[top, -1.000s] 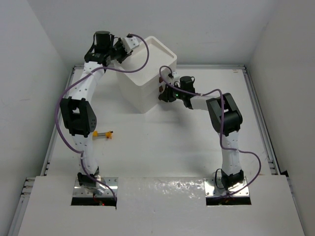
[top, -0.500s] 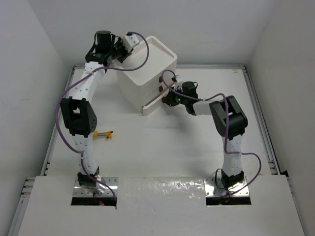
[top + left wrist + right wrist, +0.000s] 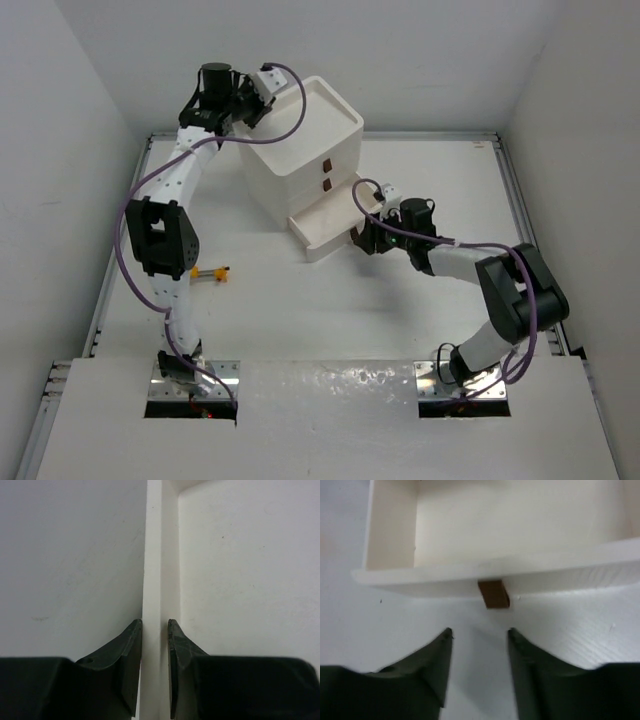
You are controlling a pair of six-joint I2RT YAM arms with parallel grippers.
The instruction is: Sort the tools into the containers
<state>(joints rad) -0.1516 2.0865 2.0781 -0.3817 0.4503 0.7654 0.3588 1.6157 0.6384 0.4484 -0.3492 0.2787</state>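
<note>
- Drawer unit [image 3: 300, 150]: white cube, sitting at the 12 o'clock end of the table [image 3: 400, 310]; its two upper handles [image 3: 325, 166] are showing dark red on closed fronts.
- Bottom drawer [image 3: 335, 222]: standing pulled out of the unit toward 5 o'clock.
- Drawer handle [image 3: 493, 594]: small, dark red, sitting just beyond the right fingertips and touching neither.
- Right gripper [image 3: 480, 632]: fingers spread apart, hovering low at the drawer front's 5 o'clock side.
- Left gripper [image 3: 154, 625]: pinching the unit's raised top rim [image 3: 154, 550] at its 10 o'clock edge, one finger pressing each side.
- Screwdriver [image 3: 208, 272]: yellow-orange, lying on the table at 9 o'clock, beside the left arm, well apart from the unit.
</note>
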